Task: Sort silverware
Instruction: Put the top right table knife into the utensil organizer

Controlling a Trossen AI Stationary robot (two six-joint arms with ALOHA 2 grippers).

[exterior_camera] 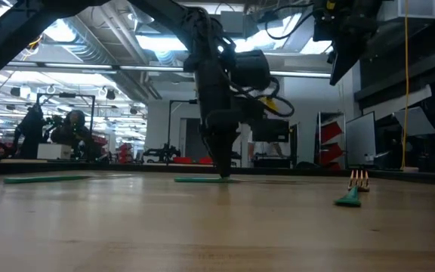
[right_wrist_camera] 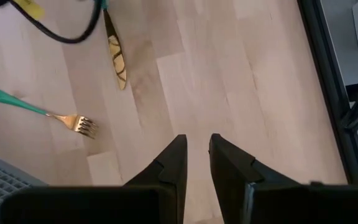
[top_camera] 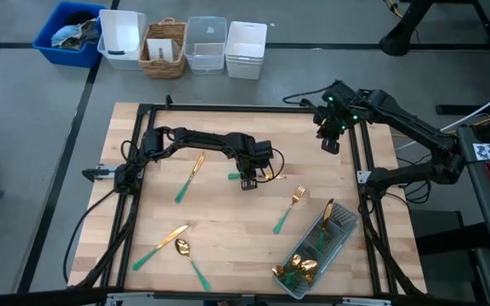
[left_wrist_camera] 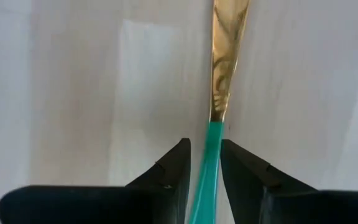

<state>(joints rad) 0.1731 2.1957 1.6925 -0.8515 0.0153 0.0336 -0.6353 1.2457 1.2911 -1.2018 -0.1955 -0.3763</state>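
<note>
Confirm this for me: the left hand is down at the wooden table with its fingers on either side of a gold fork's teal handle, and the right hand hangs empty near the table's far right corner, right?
Not quite: it is a gold knife, not a fork. The left wrist view shows a flat blade beyond the teal handle, between the left hand fingers. The right hand does hang empty.

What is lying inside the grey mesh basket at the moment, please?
The grey mesh basket holds several gold-headed pieces heaped at one end and another leaning out; their handles and exact number are hidden.
</note>
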